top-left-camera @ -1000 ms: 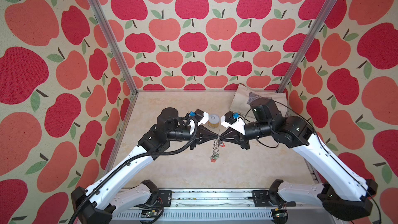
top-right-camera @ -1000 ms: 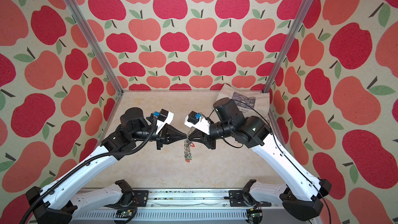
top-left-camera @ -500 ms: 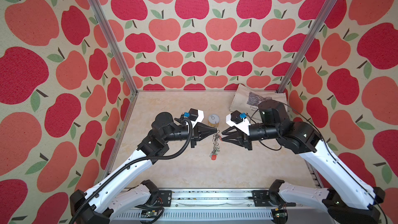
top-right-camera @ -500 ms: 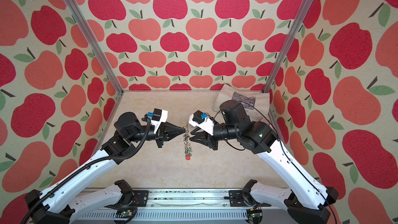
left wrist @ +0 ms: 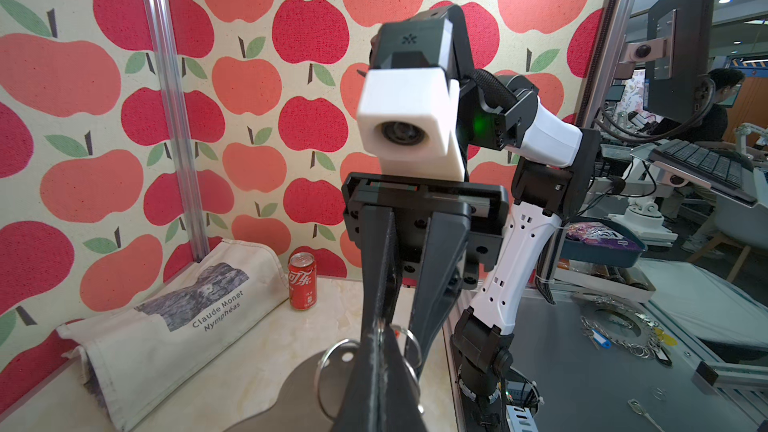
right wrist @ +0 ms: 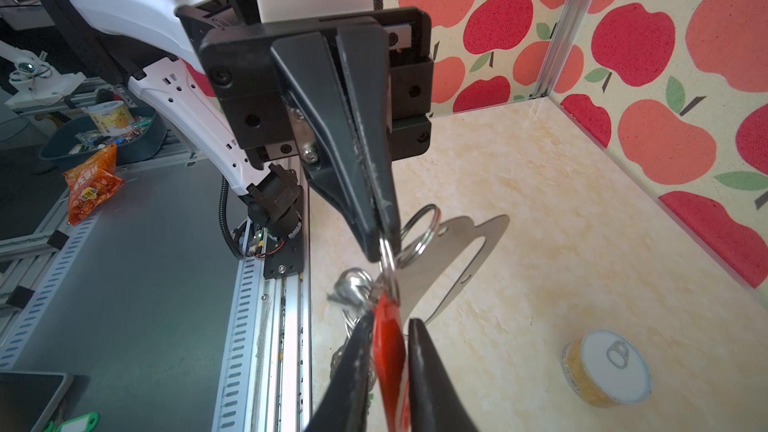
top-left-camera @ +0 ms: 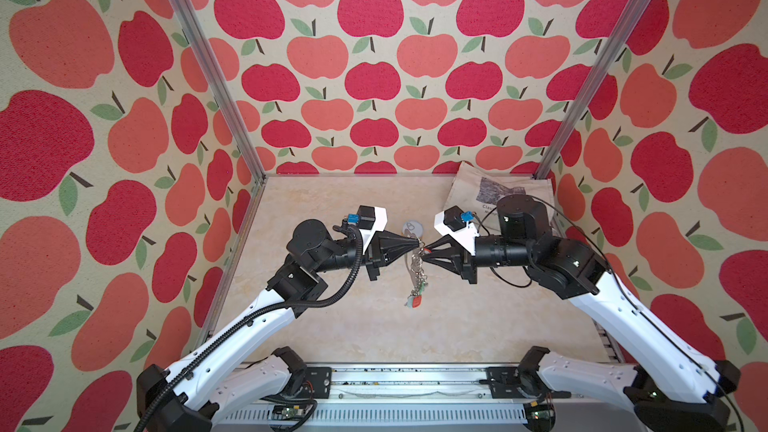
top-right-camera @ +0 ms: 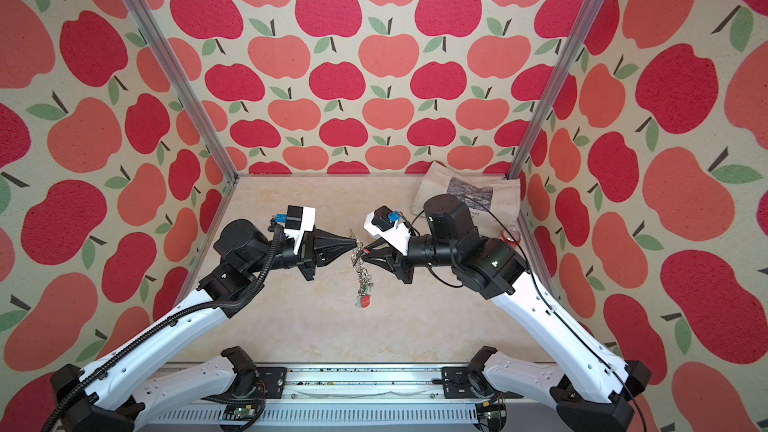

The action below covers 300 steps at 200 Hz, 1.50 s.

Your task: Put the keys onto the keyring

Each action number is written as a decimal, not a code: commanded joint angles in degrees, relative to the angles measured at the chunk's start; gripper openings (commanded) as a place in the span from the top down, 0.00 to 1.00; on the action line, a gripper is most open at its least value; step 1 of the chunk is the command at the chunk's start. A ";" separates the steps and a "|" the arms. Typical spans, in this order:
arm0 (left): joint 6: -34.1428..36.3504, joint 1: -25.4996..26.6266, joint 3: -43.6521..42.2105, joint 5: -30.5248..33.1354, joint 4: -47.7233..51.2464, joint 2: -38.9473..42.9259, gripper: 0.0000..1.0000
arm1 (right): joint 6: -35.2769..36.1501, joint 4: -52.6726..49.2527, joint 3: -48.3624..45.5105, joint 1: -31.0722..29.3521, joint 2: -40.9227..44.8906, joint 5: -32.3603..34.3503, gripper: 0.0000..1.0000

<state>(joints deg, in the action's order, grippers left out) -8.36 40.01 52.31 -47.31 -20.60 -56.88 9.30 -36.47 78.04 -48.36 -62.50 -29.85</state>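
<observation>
Keyring (right wrist: 419, 284) first: its grey plate hangs off the tips of my left gripper (right wrist: 380, 245), which are pressed together on one of its edge rings, above a beige marble-look tabletop (top-left-camera: 332, 326). In both top views the rest dangles as a string of rings, with the keys (top-left-camera: 415, 301) and their red and green tags at the bottom. My right gripper (right wrist: 388, 326) faces it from the opposite side, jaws standing narrow around a red tag (right wrist: 388, 363) seen edge-on; whether they truly pinch it I cannot tell. Apple-print walls (top-left-camera: 374, 76) with aluminium corner posts close me in on three sides. My left wrist view reads a cloth bag (left wrist: 187, 317) printed "Claude Monet Nymphéas", lying in the back right corner, and beside it an upright red cola can (left wrist: 302, 282) with white Chinese characters; in a top view that can (top-right-camera: 513, 236) barely shows past my right arm. A pull-tab tin (right wrist: 606, 367) stands on the table behind the grippers, its label unreadable. Only the wrist views see beyond the booth: a person (left wrist: 719, 97) at a monitor, another ringed plate (left wrist: 623, 326) on a grey bench, an orange snack packet (right wrist: 93, 182) and a loose green tag (right wrist: 75, 421).
</observation>
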 commanded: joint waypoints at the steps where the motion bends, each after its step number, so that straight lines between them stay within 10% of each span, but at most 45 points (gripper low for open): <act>1: -1.37 0.21 -0.25 0.23 -4.66 0.60 1.00 | -1.15 3.13 -0.95 0.39 1.24 0.01 0.93; 140: -5.53 0.07 -2.57 3.02 -15.24 -0.34 1.00 | -1.24 4.27 -3.57 -3.23 -2.16 -2.96 1.00; 172: -5.67 -0.14 -3.22 2.65 -15.40 0.01 1.00 | 0.20 2.07 -2.73 -2.08 0.71 -1.10 0.74; 209: -6.58 -0.48 -3.89 1.81 -17.10 -0.20 1.00 | 0.02 2.23 -1.76 1.55 3.04 -3.71 0.70; 300: -8.03 -0.81 -3.89 -0.10 -18.86 -0.93 1.00 | -7.90 18.95 -5.51 5.34 4.35 -10.07 0.85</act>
<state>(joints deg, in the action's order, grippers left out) -15.59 39.51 48.62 -45.91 -35.68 -57.49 5.28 -23.99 73.82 -43.33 -57.89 -35.99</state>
